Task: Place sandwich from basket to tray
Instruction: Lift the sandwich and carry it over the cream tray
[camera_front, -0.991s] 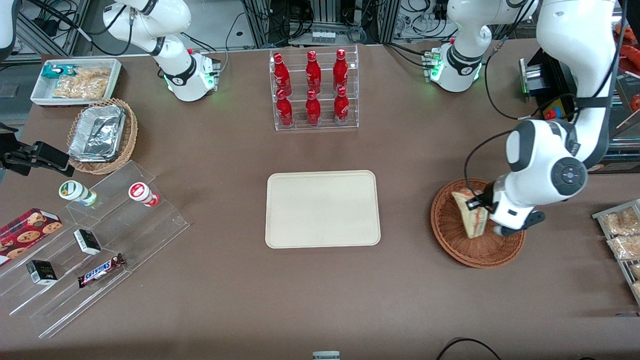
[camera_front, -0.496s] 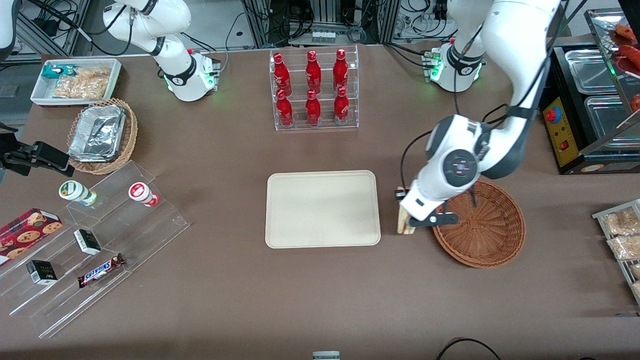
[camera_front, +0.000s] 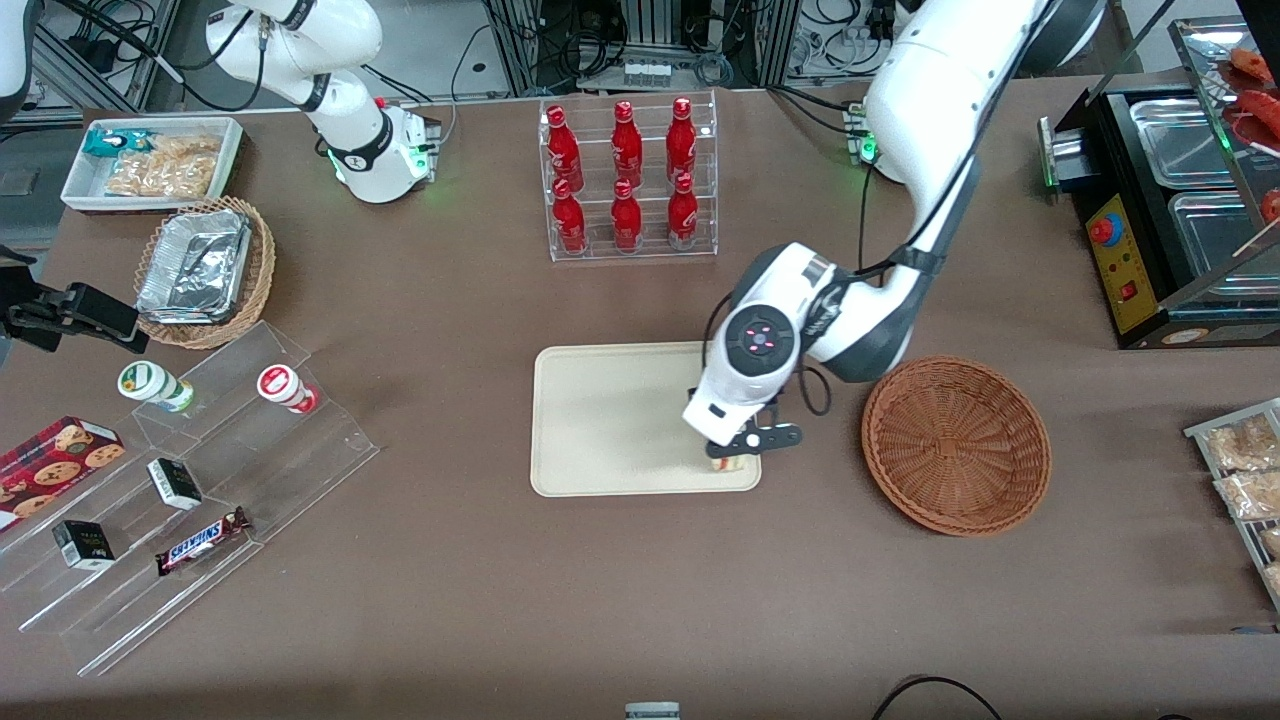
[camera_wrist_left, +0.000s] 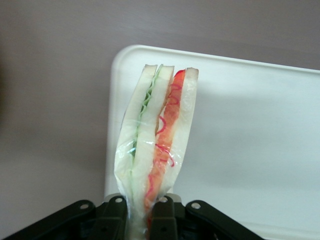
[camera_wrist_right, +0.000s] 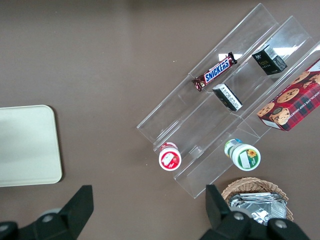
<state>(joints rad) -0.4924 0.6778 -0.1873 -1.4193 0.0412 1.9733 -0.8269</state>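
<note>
My gripper (camera_front: 732, 452) hangs over the cream tray (camera_front: 600, 420), above the tray corner nearest the front camera and the reddish-brown basket (camera_front: 955, 445). It is shut on the wrapped sandwich (camera_wrist_left: 157, 145), whose green and red filling edge stands up between the black fingers (camera_wrist_left: 112, 220). In the front view only a pale sliver of the sandwich (camera_front: 728, 463) shows under the wrist. Nothing lies in the basket, which sits on the table beside the tray, toward the working arm's end.
A clear rack of red bottles (camera_front: 627, 178) stands farther from the front camera than the tray. Toward the parked arm's end are a tan wicker basket with foil containers (camera_front: 205, 270), a white snack bin (camera_front: 150, 163) and clear stepped shelves (camera_front: 190, 480) with small goods. Bagged snacks (camera_front: 1240, 470) lie past the basket.
The gripper has carried the sandwich out of the basket and sideways across the table, from the basket to above the tray's near corner. The basket now holds nothing.
</note>
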